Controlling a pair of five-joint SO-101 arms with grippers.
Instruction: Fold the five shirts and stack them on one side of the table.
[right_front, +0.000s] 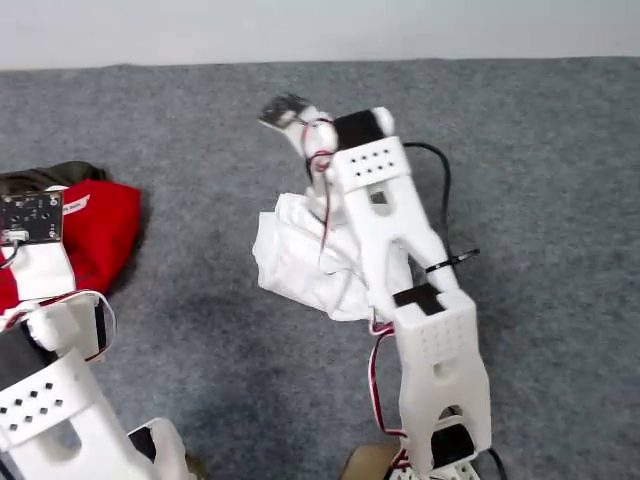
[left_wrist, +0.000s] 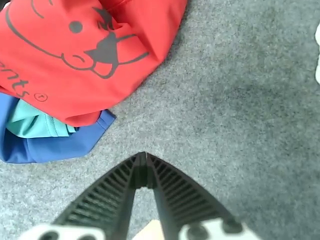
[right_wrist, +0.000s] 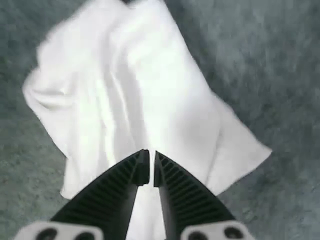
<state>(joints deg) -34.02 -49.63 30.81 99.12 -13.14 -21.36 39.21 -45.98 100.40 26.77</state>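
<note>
A white shirt (right_front: 300, 262) lies crumpled mid-table, one part drawn up towards my right gripper (right_front: 285, 110), which sits above its far edge. In the right wrist view that gripper (right_wrist: 149, 153) is shut, with the white shirt (right_wrist: 135, 90) spread below and cloth running between the fingers. At the left edge lies a stack with a red shirt (right_front: 100, 230) on top and a dark one (right_front: 55, 176) beneath. My left gripper (left_wrist: 145, 156) is shut and empty over bare table, just off the corner of the red shirt (left_wrist: 95, 45), which covers a teal shirt (left_wrist: 35, 125) and a blue shirt (left_wrist: 60, 145).
The grey felt table (right_front: 520, 160) reaches back to a pale wall. My left arm (right_front: 45, 300) stands over the near side of the stack, and the right arm's white body (right_front: 420, 300) covers the near right part of the white shirt.
</note>
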